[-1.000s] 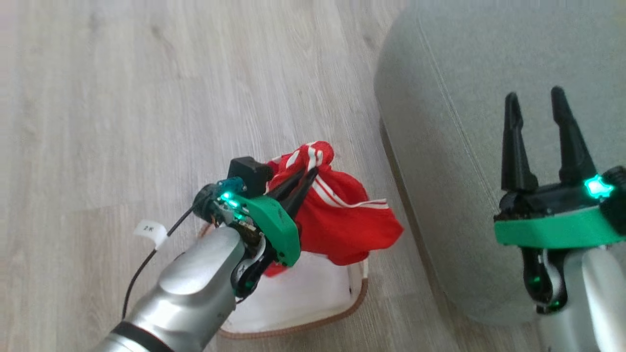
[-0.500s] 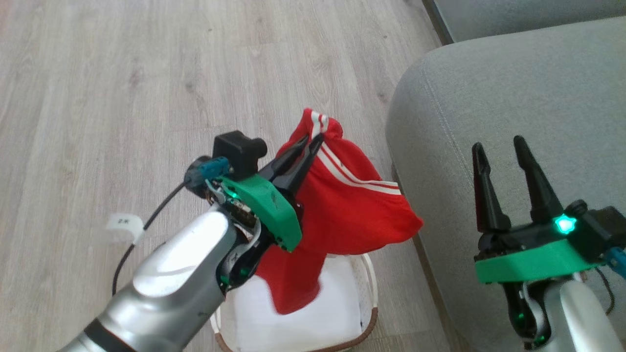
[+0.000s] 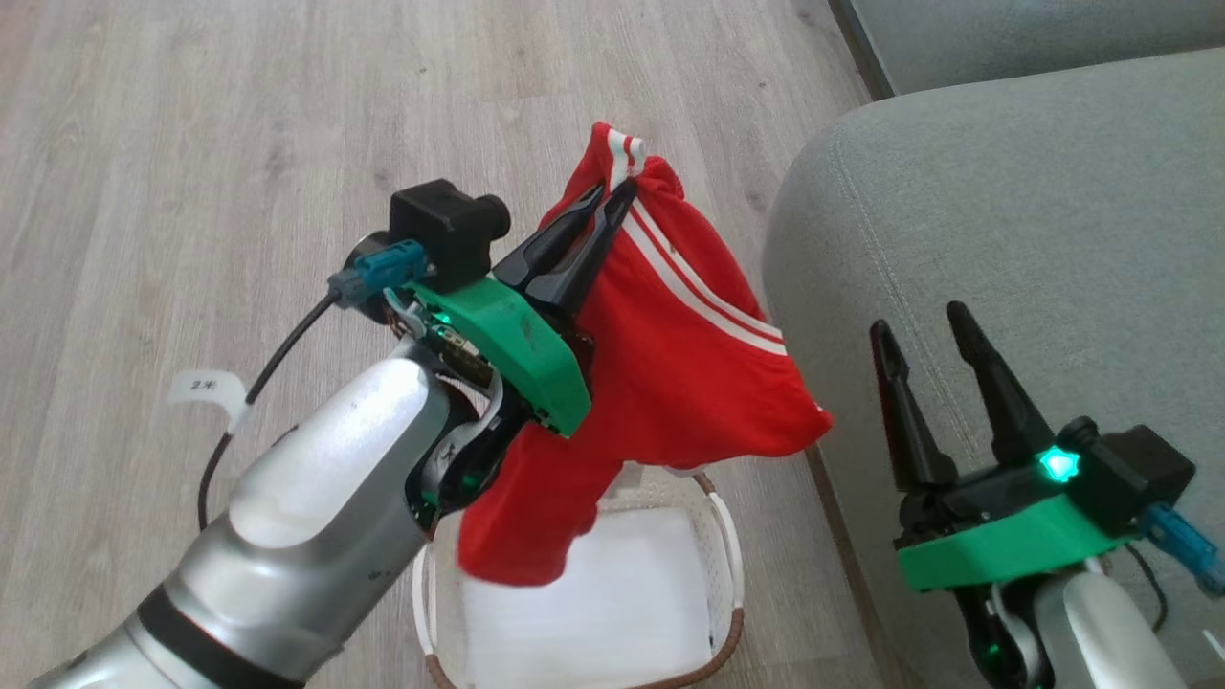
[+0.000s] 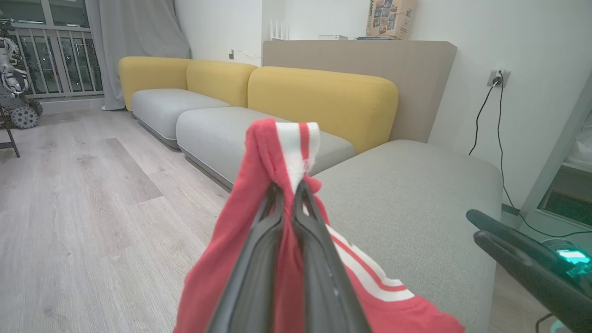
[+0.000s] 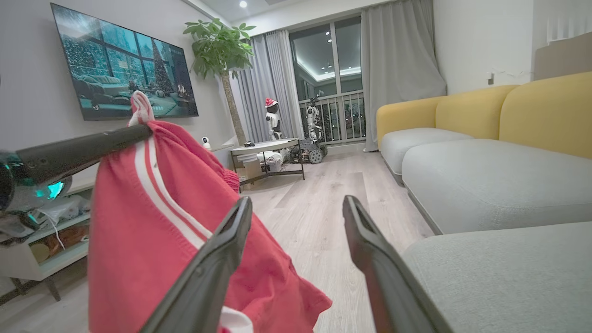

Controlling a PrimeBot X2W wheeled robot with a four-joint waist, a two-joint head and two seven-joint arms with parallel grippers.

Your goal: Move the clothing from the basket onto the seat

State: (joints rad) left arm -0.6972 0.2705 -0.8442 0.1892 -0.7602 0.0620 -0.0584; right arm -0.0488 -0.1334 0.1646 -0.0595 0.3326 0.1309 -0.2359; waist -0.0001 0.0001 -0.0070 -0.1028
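Since the earlier pictures the clothing [image 3: 689, 383] has been raised further above the basket [image 3: 733, 560]. A second ago it was bunched low over the rim; now only its lowest fold is hung over the opening. The head camera has also been shifted, so the change of framing is not to be read as a move of the seat [image 3: 1053, 211].

In the head view the garment is seen lifted out, and only a white liner sheet [image 3: 632, 612] is left in the basket. The lifting can be judged done. The carry across to the seat and the letting go are still to be made, since the cloth is held over the floor just beside the cushion's edge. The left gripper [image 3: 614, 191] is clamped on the striped top edge, and the rest of the garment is draped below it. The right gripper [image 3: 919, 322] is held over the seat's near edge, with its fingers spread and nothing between them.

In the left wrist view the left gripper [image 4: 289, 187] is shown pinched tight, with a red and white fold [image 4: 282, 143] pushed up past its tips. The seat [image 4: 407, 194] is seen ahead and to the right, bare. The right gripper [image 4: 474, 225] is seen at the right edge, apart from the cloth.

In the right wrist view the right gripper [image 5: 297, 201] is parted wide and empty. The clothing [image 5: 152, 222] is hung to one side of it from the other arm's fingers [image 5: 83, 148]. The seat [image 5: 508, 268] is seen on the other side.
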